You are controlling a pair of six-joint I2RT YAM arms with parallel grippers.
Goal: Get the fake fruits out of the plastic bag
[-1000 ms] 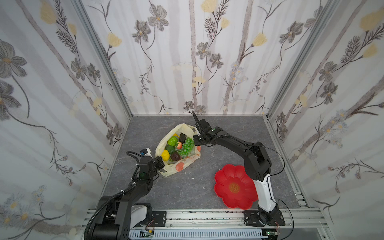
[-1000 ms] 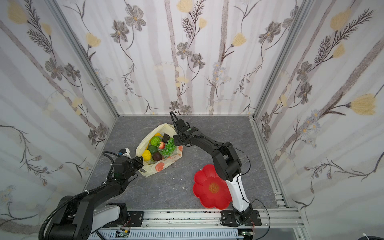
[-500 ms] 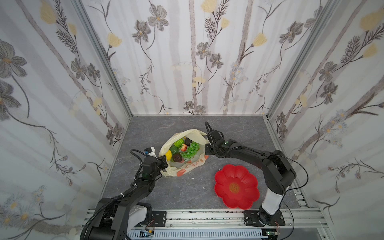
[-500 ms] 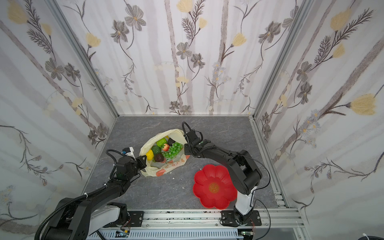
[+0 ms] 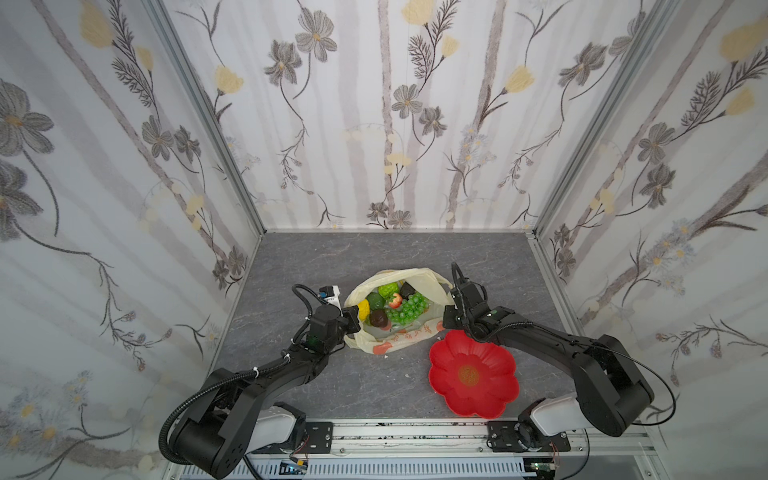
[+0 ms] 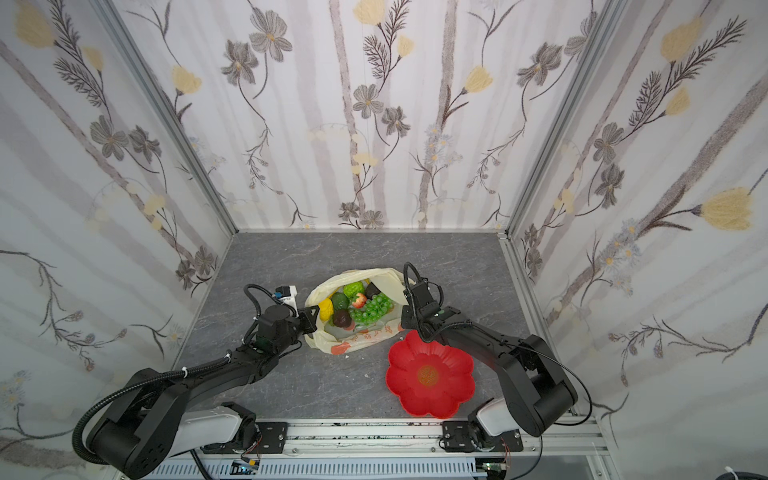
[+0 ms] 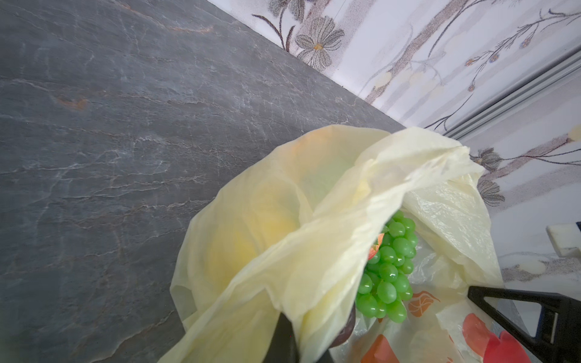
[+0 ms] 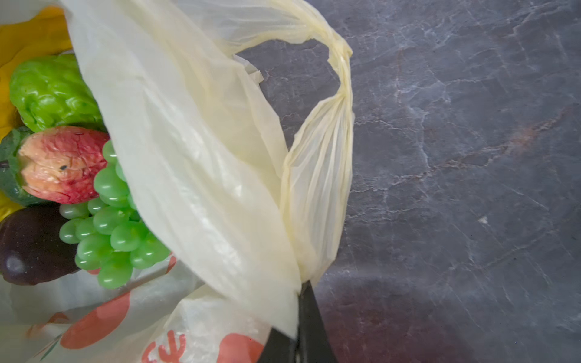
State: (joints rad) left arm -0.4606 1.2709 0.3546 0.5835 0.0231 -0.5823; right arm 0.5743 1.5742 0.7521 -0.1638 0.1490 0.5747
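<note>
The pale-yellow plastic bag (image 5: pixel 401 337) (image 6: pixel 361 337) lies mid-table with its mouth held wide. Inside show the fake fruits: a green grape bunch (image 5: pixel 407 309) (image 8: pixel 116 226) (image 7: pixel 388 270), a red strawberry (image 5: pixel 395 299) (image 8: pixel 59 163), a bumpy lime-green fruit (image 5: pixel 388 289) (image 8: pixel 50 91), a dark avocado (image 5: pixel 376 302), a yellow lemon (image 5: pixel 363 309) and a blackish-brown one (image 5: pixel 379 318) (image 8: pixel 31 245). My left gripper (image 5: pixel 353 318) (image 7: pixel 287 323) is shut on the bag's left rim. At the right rim my right gripper (image 5: pixel 449 309) (image 8: pixel 300 295) is shut on the film beside the handle loop (image 8: pixel 330 157).
A red flower-shaped dish (image 5: pixel 471 374) (image 6: pixel 430 374) sits on the grey table just in front of the right gripper, close to the bag's corner. Flowered walls enclose the table on three sides. A metal rail (image 5: pixel 395 432) runs along the front edge.
The right gripper moved right and toward the front with the bag's right rim. The bag slid rightward and its mouth spread wider. The left gripper followed, still holding.
</note>
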